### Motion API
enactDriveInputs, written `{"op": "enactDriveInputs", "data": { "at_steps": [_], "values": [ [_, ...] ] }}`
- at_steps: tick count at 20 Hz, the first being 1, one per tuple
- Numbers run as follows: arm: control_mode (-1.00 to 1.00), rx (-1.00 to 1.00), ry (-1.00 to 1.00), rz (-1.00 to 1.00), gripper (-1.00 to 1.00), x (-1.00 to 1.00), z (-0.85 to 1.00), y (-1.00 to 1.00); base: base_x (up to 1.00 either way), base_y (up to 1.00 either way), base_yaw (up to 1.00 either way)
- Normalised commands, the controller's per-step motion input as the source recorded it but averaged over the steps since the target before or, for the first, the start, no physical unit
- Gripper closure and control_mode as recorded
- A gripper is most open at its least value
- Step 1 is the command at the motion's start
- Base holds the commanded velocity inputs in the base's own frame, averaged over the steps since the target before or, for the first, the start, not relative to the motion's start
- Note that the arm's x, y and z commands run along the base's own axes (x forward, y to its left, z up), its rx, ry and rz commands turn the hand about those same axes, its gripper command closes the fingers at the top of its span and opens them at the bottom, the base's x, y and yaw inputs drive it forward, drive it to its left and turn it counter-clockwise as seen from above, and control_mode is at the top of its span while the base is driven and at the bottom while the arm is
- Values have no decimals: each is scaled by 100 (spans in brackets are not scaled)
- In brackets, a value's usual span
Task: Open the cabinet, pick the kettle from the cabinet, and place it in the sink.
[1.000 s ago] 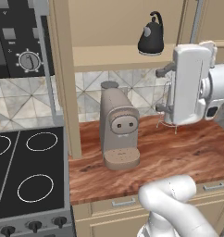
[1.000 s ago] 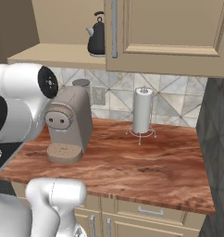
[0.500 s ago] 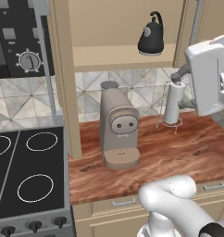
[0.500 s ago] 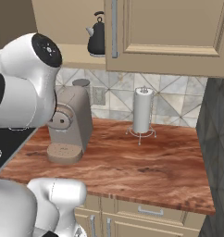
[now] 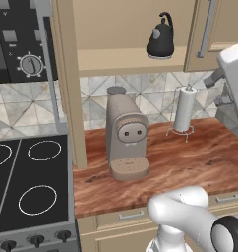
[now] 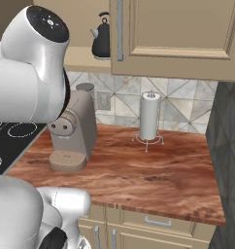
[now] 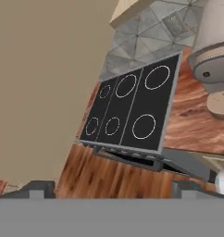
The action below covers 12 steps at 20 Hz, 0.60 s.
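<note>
- The gripper (image 7: 112, 187) stands wide open: in the hand view its two dark finger tips sit far apart at the bottom, with nothing between them and nothing touching them.
- Past those tips the hand view looks over a black stovetop (image 7: 132, 111) with white rings, a strip of reddish wood counter (image 7: 192, 115), and the base of a coffee machine (image 7: 215, 60) at the right edge. A plain beige panel covers the left of that view; I cannot tell what it belongs to.
- The kettle (image 5: 160, 40) sits upright on the tan shelf of the cabinet (image 5: 126, 59), toward the shelf's right end, free of the robot. From the right base view the kettle (image 6: 102, 41) shows just left of the closed door's edge.
- The cabinet's left door (image 5: 67, 83) stands swung out edge-on, so the shelf is exposed; the right door (image 6: 182, 36) is shut, its silver bar handle (image 6: 120, 29) running down its left edge.
- On the counter (image 5: 199, 162) below, the coffee machine (image 5: 125, 135) stands near the left end and a paper towel roll (image 5: 184, 109) on its wire stand sits toward the back wall, well apart from it.
- The white arm (image 5: 234, 74) reaches up at the right edge of the left base view, level with the bottom of the shut door.
</note>
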Motion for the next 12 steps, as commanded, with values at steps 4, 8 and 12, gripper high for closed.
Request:
{"op": "enactDriveInputs", "data": {
  "at_steps": [4, 8, 12],
  "values": [
    [-100, -12, -31, 0, -100, 0, 4, -41, 0, 0, 0],
    [-100, -16, -34, 0, -100, 0, 3, -40, 0, 0, 0],
    [-100, -21, -39, 0, -100, 1, 0, -37, 0, 0, 0]
  ]
}}
